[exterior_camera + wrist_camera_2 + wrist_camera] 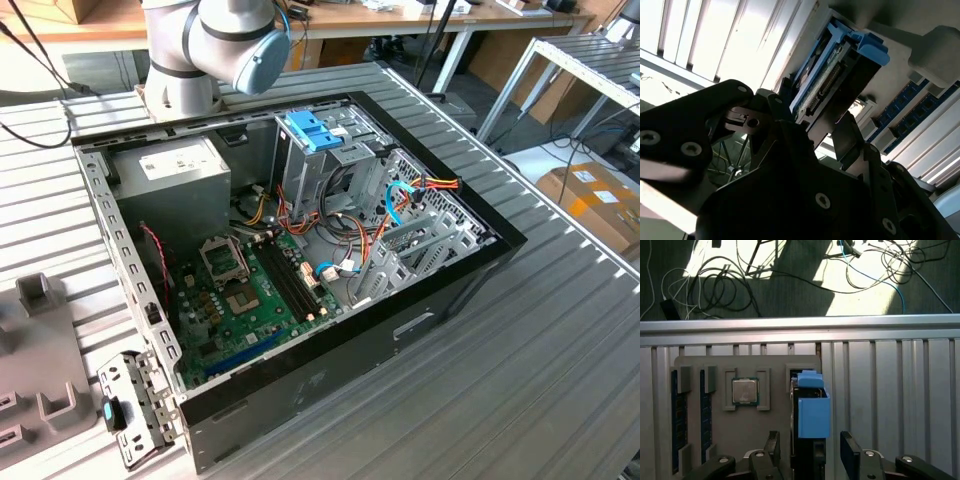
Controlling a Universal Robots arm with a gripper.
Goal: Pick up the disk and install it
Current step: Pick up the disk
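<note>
The disk (pixel 813 412) stands on edge in a slot of a grey parts tray (pixel 775 365), a dark drive in a light-blue carrier frame. In the first wrist view my gripper (pixel 811 442) straddles it, one black finger (pixel 773 446) on each side with a thin gap to the disk, so it is open. The second wrist view looks along the disk (pixel 840 75) from beside the gripper (pixel 817 117) and shows the connector edge and the blue carrier end. The open computer case (pixel 330 350) lies on the table in the exterior view.
The tray also holds a processor chip (pixel 745 391) and memory sticks (pixel 675 425). Inside the case a grey drive cage carries a blue latch (pixel 310 130), beside a power supply (pixel 170 170), motherboard (pixel 250 300) and loose cables. The arm's base (pixel 215 45) stands behind the case.
</note>
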